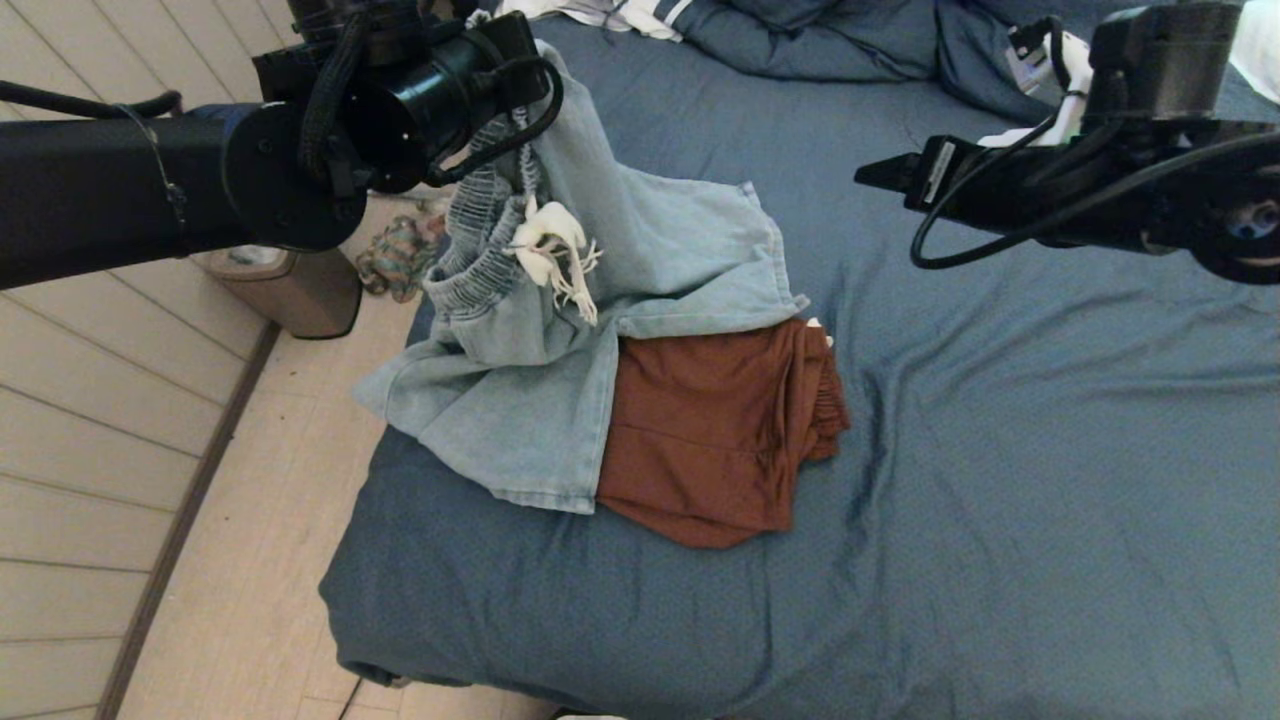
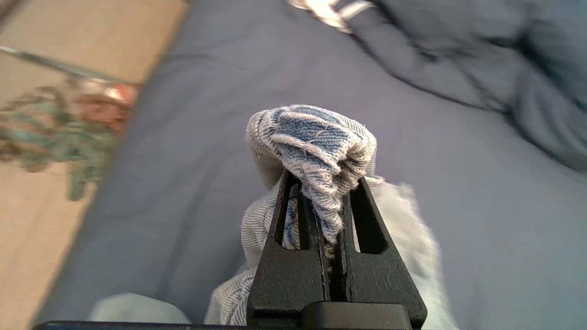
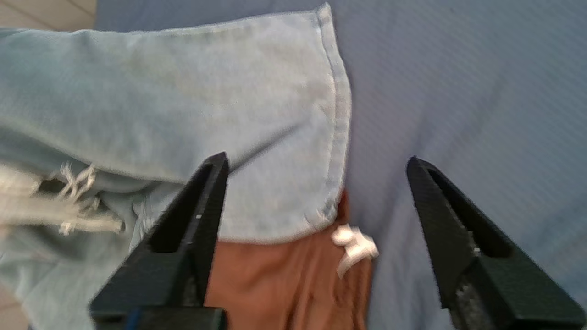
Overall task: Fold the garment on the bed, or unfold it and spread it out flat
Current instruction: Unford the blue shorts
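Pale plank flooring (image 1: pixel 250 520) is being shown along the left of the head view, where a small tan bin (image 1: pixel 290 290) and a multicoloured bundle of cloth (image 1: pixel 400 255) are lying beside the bed (image 1: pixel 1000 500). No brand or readable writing is being shown on anything.

At the upper left, the left gripper (image 2: pixel 328 220) is being held above the bed's left edge. Its jaws are being kept clamped together, with a bunched fold of the light-blue denim shorts (image 1: pixel 600 300) pinched between them at the elastic waistband. From that grip the shorts are being hung downward, their white drawstring (image 1: pixel 555 255) dangling, while their lower part is being draped over the bed's edge and over a pair of rust-brown shorts (image 1: pixel 720 440).

The rust-brown shorts are being left folded on the slate-blue cover, just right of and partly under the denim pair; a small white tag or cord end (image 3: pixel 353 245) is being shown at their edge.

At the upper right, the right gripper (image 3: pixel 316 183) is being held above the cover, apart from the cloth, with its jaws being kept wide apart and nothing between them. Behind it, the bunched blue duvet (image 1: pixel 820 40) is being seen at the far end.
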Controlling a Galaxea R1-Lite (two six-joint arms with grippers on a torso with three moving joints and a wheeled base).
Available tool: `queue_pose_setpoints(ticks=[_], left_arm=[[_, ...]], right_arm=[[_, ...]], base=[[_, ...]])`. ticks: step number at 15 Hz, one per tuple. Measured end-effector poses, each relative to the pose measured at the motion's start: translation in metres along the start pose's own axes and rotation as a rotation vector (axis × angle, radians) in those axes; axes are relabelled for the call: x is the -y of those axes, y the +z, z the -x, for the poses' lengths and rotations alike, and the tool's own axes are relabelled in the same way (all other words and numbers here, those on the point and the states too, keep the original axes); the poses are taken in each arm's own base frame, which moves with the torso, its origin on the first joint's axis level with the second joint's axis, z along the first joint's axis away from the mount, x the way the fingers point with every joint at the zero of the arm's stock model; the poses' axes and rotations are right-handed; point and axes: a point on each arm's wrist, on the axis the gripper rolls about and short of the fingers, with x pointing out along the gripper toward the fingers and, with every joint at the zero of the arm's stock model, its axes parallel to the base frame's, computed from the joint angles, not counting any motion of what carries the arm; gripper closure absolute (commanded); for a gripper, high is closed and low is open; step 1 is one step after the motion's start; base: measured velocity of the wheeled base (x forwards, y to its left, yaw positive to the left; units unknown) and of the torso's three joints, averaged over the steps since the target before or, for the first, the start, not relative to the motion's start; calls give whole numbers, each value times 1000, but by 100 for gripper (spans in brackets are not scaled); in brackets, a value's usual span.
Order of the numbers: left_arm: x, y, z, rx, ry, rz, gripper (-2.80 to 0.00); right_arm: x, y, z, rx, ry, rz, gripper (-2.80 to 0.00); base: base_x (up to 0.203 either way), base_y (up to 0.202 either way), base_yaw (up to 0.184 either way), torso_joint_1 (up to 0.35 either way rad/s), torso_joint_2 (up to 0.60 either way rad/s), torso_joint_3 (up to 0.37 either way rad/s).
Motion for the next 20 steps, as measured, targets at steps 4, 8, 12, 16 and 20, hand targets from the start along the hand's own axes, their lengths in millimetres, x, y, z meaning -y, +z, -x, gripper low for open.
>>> queue_pose_setpoints(ticks=[4, 8, 12, 16, 20], left_arm=[[-26, -18, -20, 11, 73, -24, -280], [-30, -26, -24, -4, 78, -33, -280], [-30, -23, -23, 2, 81, -31, -280], [-32, -17, -19, 38, 165, -15, -280], [-41, -51, -3, -104, 196, -26, 0]], right_arm=[[4, -1, 33, -22, 22, -6, -280], [1, -4, 47, -41, 72, -8, -280], [-1, -6, 51, -48, 78, -10, -280], [-1, -7, 51, -36, 84, -9, -12], [-5, -8, 51, -36, 109, -10, 0]], base=[[0, 0, 0, 0, 0, 0], [0, 0, 0, 0, 0, 0], [0, 0, 0, 0, 0, 0], [0, 0, 0, 0, 0, 0], [0, 0, 0, 0, 0, 0]])
